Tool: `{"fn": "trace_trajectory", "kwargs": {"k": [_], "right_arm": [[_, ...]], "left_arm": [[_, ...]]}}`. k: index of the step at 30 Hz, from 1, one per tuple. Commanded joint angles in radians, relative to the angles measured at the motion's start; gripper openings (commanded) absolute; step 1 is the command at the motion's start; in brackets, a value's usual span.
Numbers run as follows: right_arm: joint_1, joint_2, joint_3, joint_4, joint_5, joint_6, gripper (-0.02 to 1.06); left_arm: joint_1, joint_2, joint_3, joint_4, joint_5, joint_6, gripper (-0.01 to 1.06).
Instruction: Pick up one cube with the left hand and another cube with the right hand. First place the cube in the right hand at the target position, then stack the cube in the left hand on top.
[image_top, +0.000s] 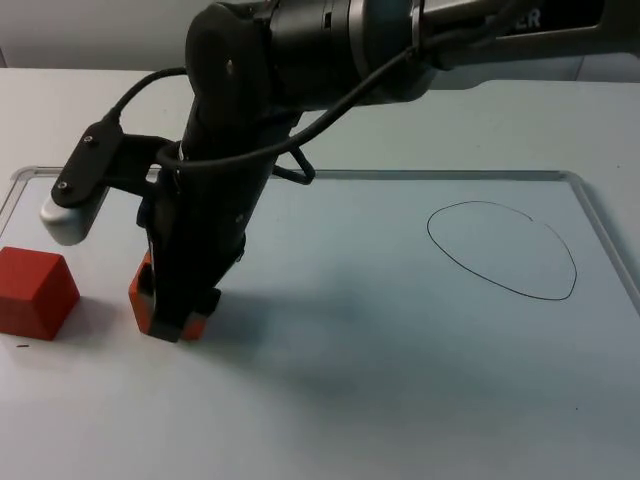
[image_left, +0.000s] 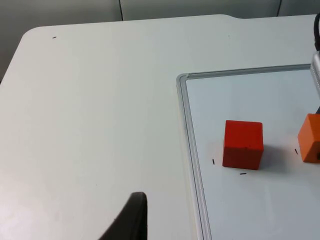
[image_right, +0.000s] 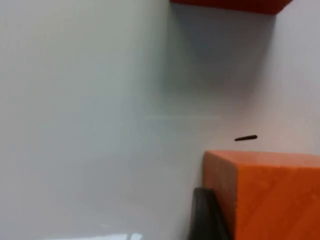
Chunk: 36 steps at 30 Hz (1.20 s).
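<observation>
Top view: the right gripper (image_top: 180, 318) has reached across to the left part of the whiteboard (image_top: 400, 300) on the bench (image_top: 300, 430) and stands down around the orange cube (image_top: 143, 298), its fingers closed against the cube's sides. Just left of it, apart, sits the red cube (image_top: 35, 290). A drawn black outline (image_top: 500, 250) lies well to the right. Left wrist view: the left gripper's fingertip (image_left: 131, 220) hangs over bare bench, left of the board; I cannot tell its opening.

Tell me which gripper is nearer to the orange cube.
Right. The right gripper is down around the orange cube, a finger against its side. The left gripper stands off past the whiteboard's edge, beyond the red cube.
</observation>
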Motion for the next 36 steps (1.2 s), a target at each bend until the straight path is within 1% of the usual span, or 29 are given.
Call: {"fn": "trace_trajectory", "kwargs": {"k": [1, 2, 5, 7, 8, 10, 11, 13, 14, 16, 19, 22, 24, 25, 26, 27, 31, 32, 35, 36], "right_arm": [[0.004, -0.007, -0.009, -0.009, -0.016, 0.002, 0.08], [0.004, -0.014, -0.009, -0.011, -0.014, 0.002, -0.01], [0.004, -0.042, -0.009, -0.021, 0.013, 0.015, 0.0], [0.004, -0.08, -0.009, -0.056, 0.043, 0.036, 0.0], [0.004, -0.08, -0.009, -0.056, 0.043, 0.036, 0.0], [-0.001, -0.145, -0.009, -0.102, 0.083, 0.062, 0.0], [-0.007, -0.174, -0.009, -0.105, 0.097, 0.074, 0.0], [-0.017, -0.206, -0.009, -0.105, 0.108, 0.086, 0.0], [-0.03, -0.253, -0.009, -0.1, 0.117, 0.103, 0.0], [-0.072, -0.351, -0.009, -0.056, 0.149, 0.108, 0.0], [-0.109, -0.428, -0.007, -0.053, 0.168, 0.108, 0.0], [-0.161, -0.541, -0.007, -0.053, 0.196, 0.134, 0.0], [-0.177, -0.576, -0.007, -0.053, 0.211, 0.138, 0.0], [-0.196, -0.625, -0.007, -0.053, 0.247, 0.161, 0.0], [-0.206, -0.651, -0.007, -0.053, 0.263, 0.181, 0.0], [-0.206, -0.651, -0.007, -0.053, 0.263, 0.181, 0.0], [-0.247, -0.759, -0.007, -0.057, 0.34, 0.311, 0.0], [-0.247, -0.759, -0.007, -0.057, 0.34, 0.311, 0.0], [-0.295, -0.83, -0.007, -0.101, 0.393, 0.405, 0.0], [-0.295, -0.83, -0.007, -0.101, 0.393, 0.405, 0.0]], "left_arm": [[-0.001, -0.004, 0.007, -0.004, -0.002, -0.002, 1.05], [-0.001, -0.004, 0.007, -0.004, -0.002, -0.002, 1.05], [-0.001, -0.004, 0.007, -0.004, -0.002, -0.002, 1.05], [-0.001, -0.004, 0.007, -0.004, -0.002, -0.002, 1.05], [-0.001, -0.004, 0.007, -0.004, -0.002, -0.002, 1.05], [-0.001, -0.004, 0.007, -0.004, -0.002, -0.002, 1.05], [-0.001, -0.004, 0.007, -0.004, -0.002, -0.002, 1.05], [-0.001, -0.004, 0.007, -0.004, -0.002, -0.002, 1.05], [-0.001, -0.004, 0.007, -0.004, -0.002, -0.002, 1.05], [-0.001, -0.004, 0.007, -0.004, -0.002, -0.002, 1.05], [-0.001, -0.004, 0.007, -0.004, -0.002, -0.002, 1.05], [-0.001, -0.004, 0.007, -0.004, -0.002, -0.002, 1.05], [-0.001, -0.004, 0.007, -0.004, -0.002, -0.002, 1.05], [-0.001, -0.004, 0.007, -0.004, -0.002, -0.002, 1.05], [-0.001, -0.004, 0.007, -0.004, -0.002, -0.002, 1.05], [-0.001, -0.004, 0.007, -0.004, -0.002, -0.002, 1.05], [-0.001, -0.004, 0.007, -0.004, -0.002, -0.002, 1.05], [-0.001, -0.004, 0.007, -0.004, -0.002, -0.002, 1.05], [-0.001, -0.004, 0.007, -0.004, -0.002, -0.002, 1.05], [-0.001, -0.004, 0.007, -0.004, -0.002, -0.002, 1.05]]}}
